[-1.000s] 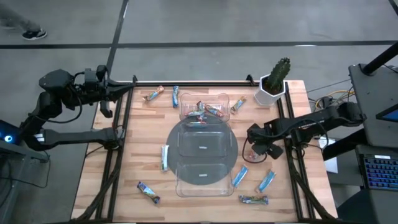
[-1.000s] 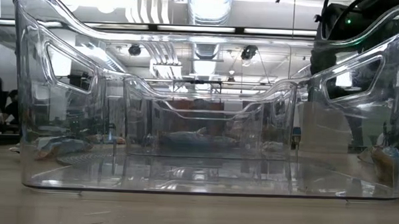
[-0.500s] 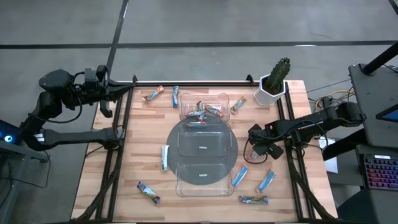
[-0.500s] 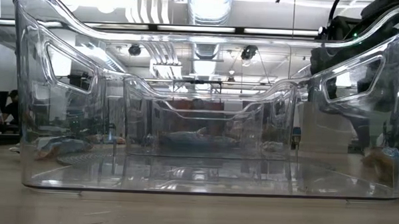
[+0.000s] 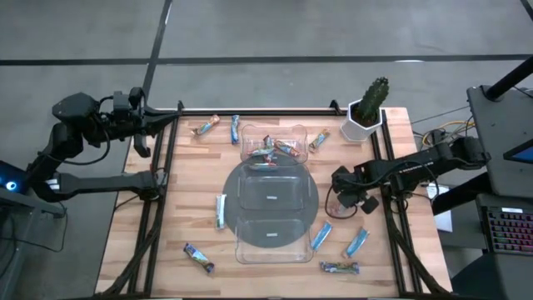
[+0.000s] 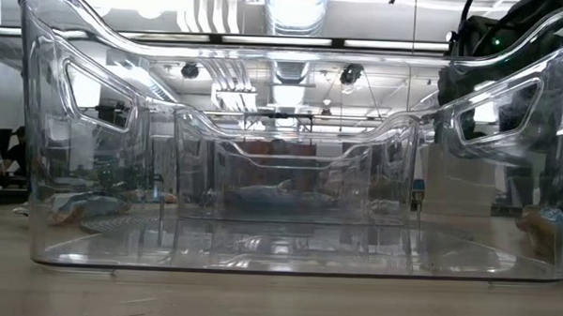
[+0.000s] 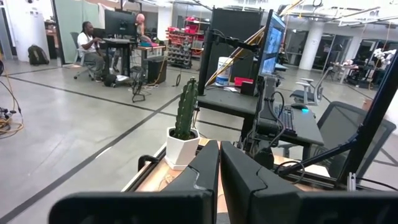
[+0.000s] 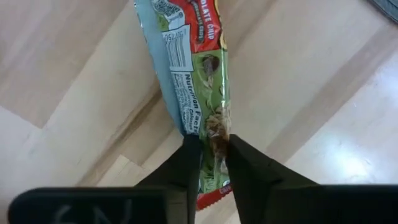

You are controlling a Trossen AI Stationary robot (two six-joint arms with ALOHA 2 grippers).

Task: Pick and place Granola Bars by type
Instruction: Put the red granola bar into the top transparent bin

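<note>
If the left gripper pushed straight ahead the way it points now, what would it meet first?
Probably the potted cactus. The left gripper, fingers closed, waits off the table's far left corner aimed along the back edge; the cactus stands almost dead ahead, slightly off-line, so depth leaves it uncertain.

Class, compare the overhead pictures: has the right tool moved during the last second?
Not noticeably: the right tool, shut on a granola bar, has stayed in about the same place.

My right gripper (image 8: 210, 163) is reaching in from the table's right side, just beside the tray, wrist bent downward. Its two fingers (image 8: 184, 163) are pinching a granola bar (image 8: 193, 81), whose wrapper is running out ahead of my fingertips. My left gripper (image 7: 219, 165) is waiting off the table's far left corner, fingers pressed together, pointing level.
</note>
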